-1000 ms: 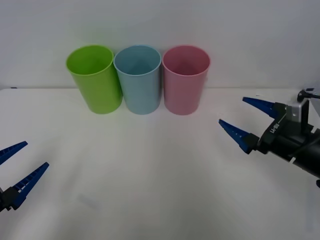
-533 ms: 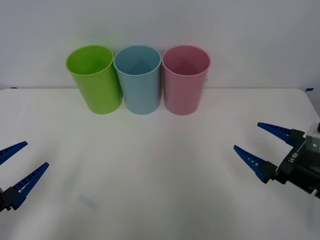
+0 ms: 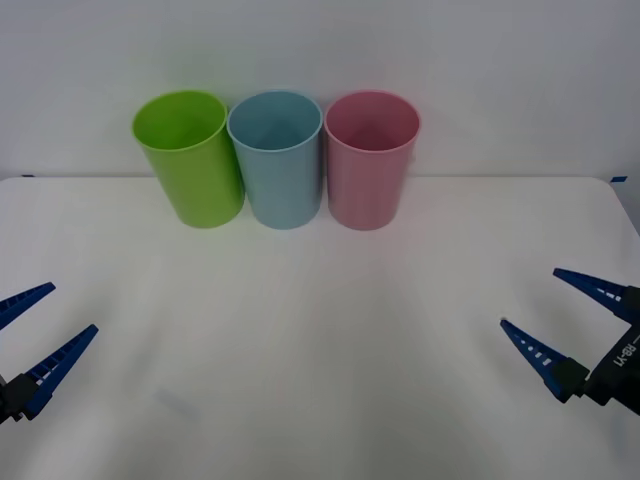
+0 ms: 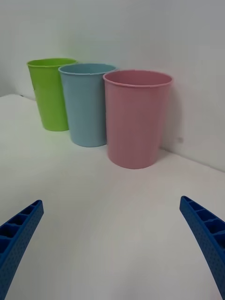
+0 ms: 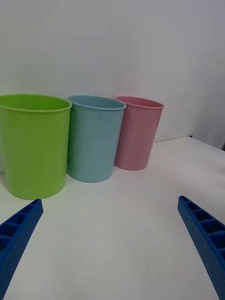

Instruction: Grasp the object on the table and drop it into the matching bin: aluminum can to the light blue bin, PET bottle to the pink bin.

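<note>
So three bins are sitting in a row at the far edge of the white worktop (image 3: pixel 320 300), right up against the wall: a lime green bin (image 3: pixel 190 158) on the left, the light blue bin (image 3: pixel 277 158) in the middle, and the pink bin (image 3: pixel 370 158) on the right. They're standing upright and pretty much touching side to side.

The right end effector (image 3: pixel 568 315) is hovering well above the right side of the worktop near the front, with its blue ribbed fingers spread wide apart and nothing between them. The left end effector (image 3: pixel 38 325) is hanging at the front left corner, also splayed wide and holding nothing.

As for the bottle, I can't tell where it is; what I can see of the pink bin's inside is empty.
</note>
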You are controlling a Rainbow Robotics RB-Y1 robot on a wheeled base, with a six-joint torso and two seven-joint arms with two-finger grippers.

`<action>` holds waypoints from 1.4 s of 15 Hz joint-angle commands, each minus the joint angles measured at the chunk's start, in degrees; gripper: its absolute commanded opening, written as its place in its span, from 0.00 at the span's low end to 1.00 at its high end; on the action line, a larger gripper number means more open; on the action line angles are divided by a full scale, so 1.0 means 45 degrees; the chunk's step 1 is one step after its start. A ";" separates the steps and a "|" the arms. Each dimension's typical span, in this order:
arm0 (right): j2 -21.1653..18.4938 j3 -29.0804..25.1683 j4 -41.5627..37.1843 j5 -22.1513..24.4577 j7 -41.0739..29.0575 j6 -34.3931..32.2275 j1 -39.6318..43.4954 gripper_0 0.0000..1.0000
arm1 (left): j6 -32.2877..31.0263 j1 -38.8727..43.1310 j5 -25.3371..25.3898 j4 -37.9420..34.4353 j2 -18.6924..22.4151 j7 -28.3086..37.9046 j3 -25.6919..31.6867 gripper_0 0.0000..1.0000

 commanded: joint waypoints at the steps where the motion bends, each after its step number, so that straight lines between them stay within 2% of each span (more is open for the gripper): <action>1: 0.0432 -0.0420 0.0603 -0.0009 0.1098 -0.0797 -0.0009 1.00 | 0.0000 0.0000 0.0000 0.0000 0.0000 0.0000 0.0000 1.00; 5: 0.0744 -0.1182 0.1853 -0.0107 0.1293 -0.2770 -0.0184 1.00 | 0.0000 0.0000 0.0000 0.0000 0.0000 0.0000 0.0000 1.00; 13: 0.0666 -0.2256 0.4919 -0.0127 0.1273 -0.6286 -0.1200 1.00 | 0.0000 0.0000 0.0000 0.0000 0.0000 0.0000 0.0000 1.00; 21: 0.0666 -0.2314 0.5349 -0.0127 0.1293 -0.7008 -0.1141 1.00 | 0.0000 0.0000 0.0000 0.0000 0.0000 0.0000 0.0000 1.00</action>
